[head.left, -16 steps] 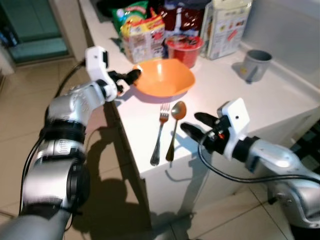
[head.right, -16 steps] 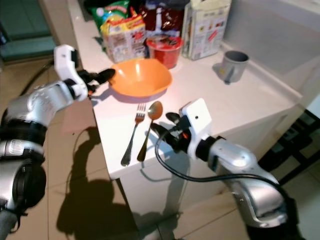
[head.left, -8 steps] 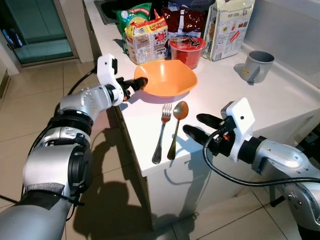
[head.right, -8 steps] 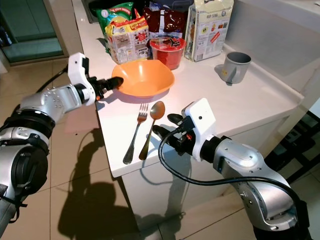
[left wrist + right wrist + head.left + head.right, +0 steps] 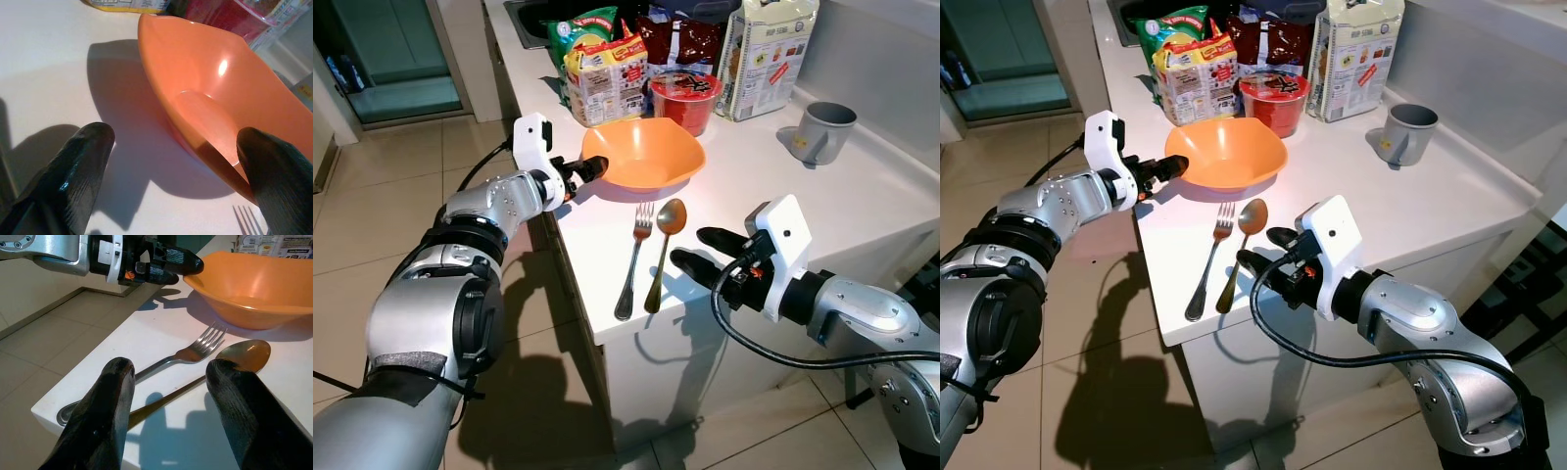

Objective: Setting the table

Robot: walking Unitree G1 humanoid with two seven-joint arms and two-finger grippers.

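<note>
While our left pincer [image 5: 590, 171] gapes at the bowl [image 5: 644, 153] rim and our right pincer [image 5: 697, 249] hangs released by the worktop [image 5: 862, 201] edge, a clumsy reach could knock the spoon [image 5: 662, 250] off.

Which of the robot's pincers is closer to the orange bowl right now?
The left. The left pincer is open right at the rim of the orange bowl, on the bowl's left. The right pincer is open farther off, beside the spoon and fork.
</note>
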